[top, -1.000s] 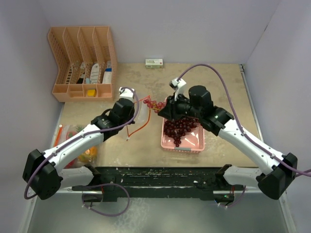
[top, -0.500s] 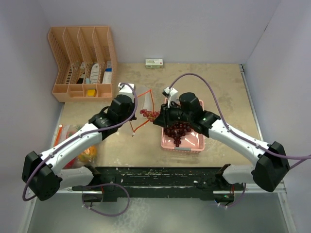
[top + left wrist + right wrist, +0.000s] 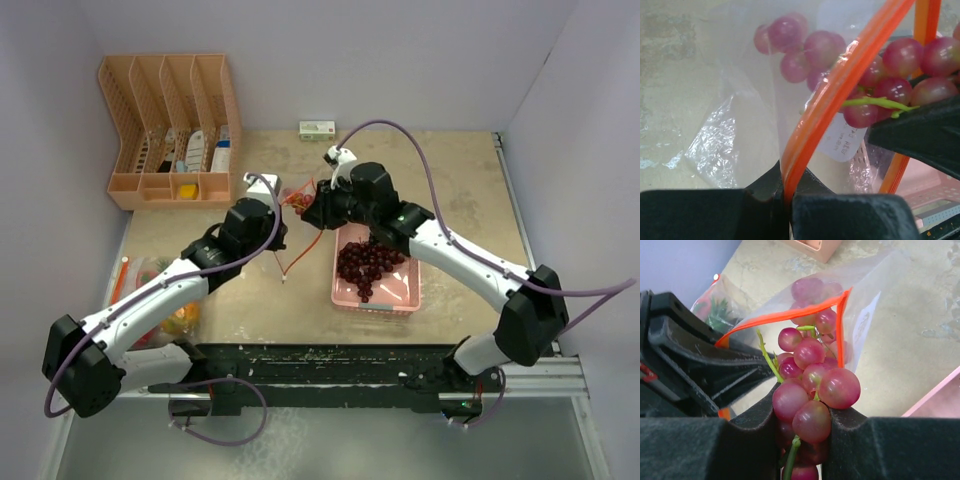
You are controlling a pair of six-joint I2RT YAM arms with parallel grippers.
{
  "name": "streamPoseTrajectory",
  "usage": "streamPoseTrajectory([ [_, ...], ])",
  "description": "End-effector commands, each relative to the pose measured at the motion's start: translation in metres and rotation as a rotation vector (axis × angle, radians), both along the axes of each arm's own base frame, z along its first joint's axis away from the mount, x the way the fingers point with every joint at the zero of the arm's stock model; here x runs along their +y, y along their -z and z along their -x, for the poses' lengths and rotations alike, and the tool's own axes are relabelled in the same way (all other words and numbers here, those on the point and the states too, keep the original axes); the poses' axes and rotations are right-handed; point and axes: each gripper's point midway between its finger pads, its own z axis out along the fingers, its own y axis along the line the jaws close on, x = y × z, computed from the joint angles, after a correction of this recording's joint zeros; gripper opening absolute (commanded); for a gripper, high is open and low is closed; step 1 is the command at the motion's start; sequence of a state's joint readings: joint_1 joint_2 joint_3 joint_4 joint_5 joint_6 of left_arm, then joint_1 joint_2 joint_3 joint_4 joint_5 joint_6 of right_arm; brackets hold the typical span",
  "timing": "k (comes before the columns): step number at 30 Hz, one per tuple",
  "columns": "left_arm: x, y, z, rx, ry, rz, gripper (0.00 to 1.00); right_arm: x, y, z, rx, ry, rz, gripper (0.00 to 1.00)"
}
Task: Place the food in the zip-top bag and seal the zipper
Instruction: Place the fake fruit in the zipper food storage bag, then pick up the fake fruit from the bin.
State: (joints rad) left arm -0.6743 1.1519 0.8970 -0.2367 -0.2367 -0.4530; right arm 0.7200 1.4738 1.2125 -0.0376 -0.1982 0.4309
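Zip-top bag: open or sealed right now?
Open: the left gripper pinches one orange zipper rim, and the grape bunch reaches into the spread mouth.

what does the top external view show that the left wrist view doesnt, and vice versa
Only top external: the whole left arm and right arm, the orange organizer at the back left, a small box by the far wall, and a pile of grapes in the pink tray.
Only left wrist: the left gripper shut on the orange zipper strip of the zip-top bag, and the bag's white label.
Both: that bag, and the right gripper holding a grape bunch at its mouth.
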Motion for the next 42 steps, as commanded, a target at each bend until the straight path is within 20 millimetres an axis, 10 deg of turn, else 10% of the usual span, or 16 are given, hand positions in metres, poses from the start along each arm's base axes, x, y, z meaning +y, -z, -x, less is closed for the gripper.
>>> streamPoseTrajectory([
  [1,-0.015,-0.018,-0.008,-0.047,0.027,0.083,0.00,0.011,-0.003,-0.011,0.011,0.044,-0.014,0.02],
  [7,-0.021,-0.032,-0.012,-0.070,0.043,0.098,0.00,0.011,0.021,-0.018,0.029,0.135,0.133,0.32],
  [12,-0.022,-0.028,-0.013,-0.058,0.045,0.090,0.00,0.001,0.022,-0.014,0.002,0.169,0.216,0.98],
  [24,0.000,0.003,-0.010,-0.022,-0.028,-0.006,0.00,-0.072,-0.001,0.035,-0.011,0.240,0.250,1.00],
  [29,0.000,0.008,-0.007,-0.008,-0.023,0.000,0.00,-0.101,0.055,0.032,0.146,0.323,0.370,1.00],
  [42,0.011,0.010,-0.001,-0.010,-0.044,-0.021,0.00,-0.103,0.149,0.009,0.313,0.359,0.450,0.87],
])
